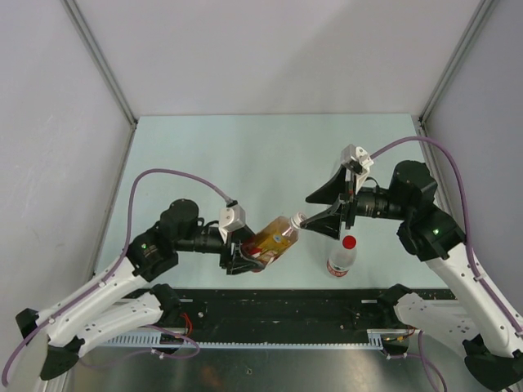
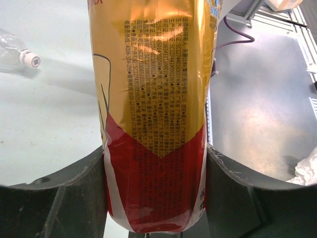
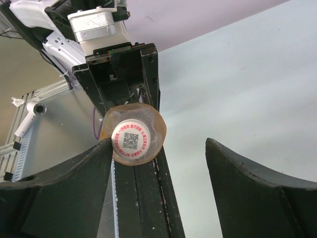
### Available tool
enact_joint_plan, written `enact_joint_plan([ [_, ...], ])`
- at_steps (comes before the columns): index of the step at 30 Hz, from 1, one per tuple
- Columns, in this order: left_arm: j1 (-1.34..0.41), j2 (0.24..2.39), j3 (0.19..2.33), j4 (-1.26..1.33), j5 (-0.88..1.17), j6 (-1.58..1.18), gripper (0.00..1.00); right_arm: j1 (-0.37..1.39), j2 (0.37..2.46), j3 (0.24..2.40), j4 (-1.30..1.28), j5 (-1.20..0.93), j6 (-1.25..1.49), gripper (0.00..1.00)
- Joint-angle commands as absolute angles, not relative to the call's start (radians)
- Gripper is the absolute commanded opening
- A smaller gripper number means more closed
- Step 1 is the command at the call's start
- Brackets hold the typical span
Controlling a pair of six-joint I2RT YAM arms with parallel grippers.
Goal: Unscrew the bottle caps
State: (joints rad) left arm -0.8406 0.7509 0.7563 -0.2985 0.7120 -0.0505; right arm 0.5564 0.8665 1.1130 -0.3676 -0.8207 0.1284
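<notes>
Holding the amber bottle (image 1: 274, 238) tilted above the tabletop (image 1: 245, 155), the left claw (image 1: 248, 260) clamps its body, likely to brace it against twisting. Its white cap (image 3: 130, 141) points into the right claw (image 3: 157, 146) — jaws spread wide, one just beside the cap — not yet closed to turn it.

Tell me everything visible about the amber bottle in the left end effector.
The amber bottle is translucent plastic, wrapped in a gold-and-red printed label. The left end effector clamps its lower body, holding it tilted above the table, neck pointing right. Its white cap, printed with a QR code, is on, within the open right end effector, near one finger.
</notes>
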Motion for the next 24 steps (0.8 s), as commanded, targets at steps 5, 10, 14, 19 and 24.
enact_joint_plan([
  [5, -0.854, 0.704, 0.744, -0.225, 0.621, 0.024, 0.0, 0.534, 0.867, 1.134, -0.257, -0.793, 0.179, 0.9],
  [10, -0.854, 0.696, 0.733, -0.247, 0.513, 0.039, 0.0, 0.534, 0.854, 1.134, -0.216, -0.809, 0.208, 0.95],
  [14, -0.853, 0.692, 0.726, -0.266, 0.422, 0.049, 0.0, 0.532, 0.856, 1.134, -0.178, -0.826, 0.239, 0.99],
  [19, -0.854, 0.696, 0.729, -0.295, 0.312, 0.057, 0.0, 0.532, 0.871, 1.134, -0.127, -0.8, 0.294, 0.98],
  [24, -0.854, 0.704, 0.74, -0.326, 0.222, 0.076, 0.0, 0.532, 0.924, 1.134, -0.092, -0.714, 0.375, 0.98],
])
